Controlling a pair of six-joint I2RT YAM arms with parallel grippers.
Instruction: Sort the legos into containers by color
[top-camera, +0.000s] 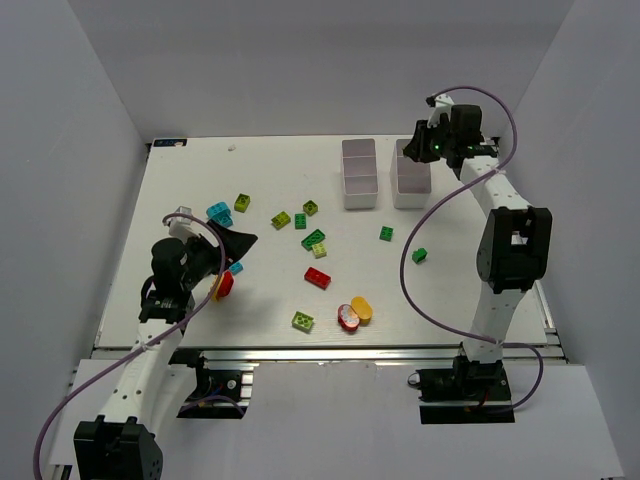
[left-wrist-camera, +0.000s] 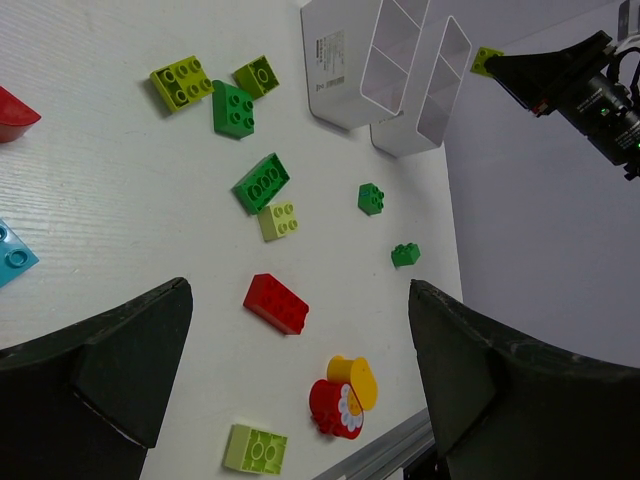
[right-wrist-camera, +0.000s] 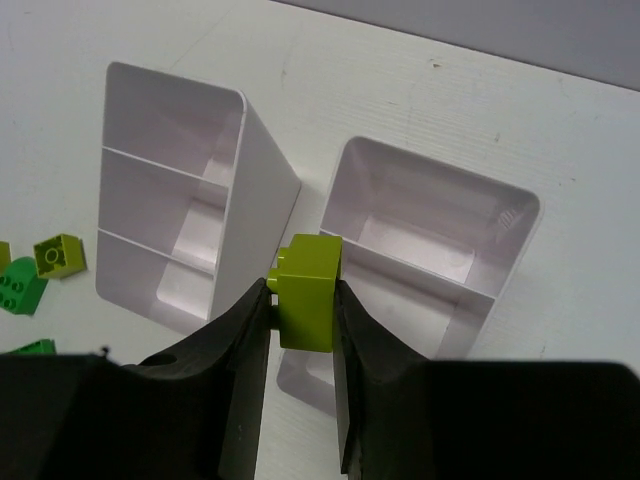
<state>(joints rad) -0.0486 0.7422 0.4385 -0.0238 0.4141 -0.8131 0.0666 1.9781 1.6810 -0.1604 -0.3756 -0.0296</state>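
Observation:
My right gripper (right-wrist-camera: 303, 305) is shut on a lime lego (right-wrist-camera: 309, 290) and holds it above the right container (right-wrist-camera: 522, 228), over the divider by its far compartment. The left container (right-wrist-camera: 262, 170) stands beside it; the compartments I can see hold nothing. From above, the right gripper (top-camera: 428, 146) hovers over the right container (top-camera: 397, 183). My left gripper (left-wrist-camera: 300, 340) is open and holds nothing, above the table's left side (top-camera: 226, 258). Loose legos lie mid-table: a red brick (left-wrist-camera: 276, 302), a lime brick (left-wrist-camera: 255, 448), dark green bricks (left-wrist-camera: 262, 182), and cyan ones (top-camera: 219, 213).
A red flower piece (left-wrist-camera: 336, 408) and an orange rounded piece (left-wrist-camera: 358, 378) lie near the front edge. Two small dark green bricks (top-camera: 386, 233) (top-camera: 419, 256) sit near the right arm. A red and yellow piece (top-camera: 222, 285) lies by the left gripper. White walls surround the table.

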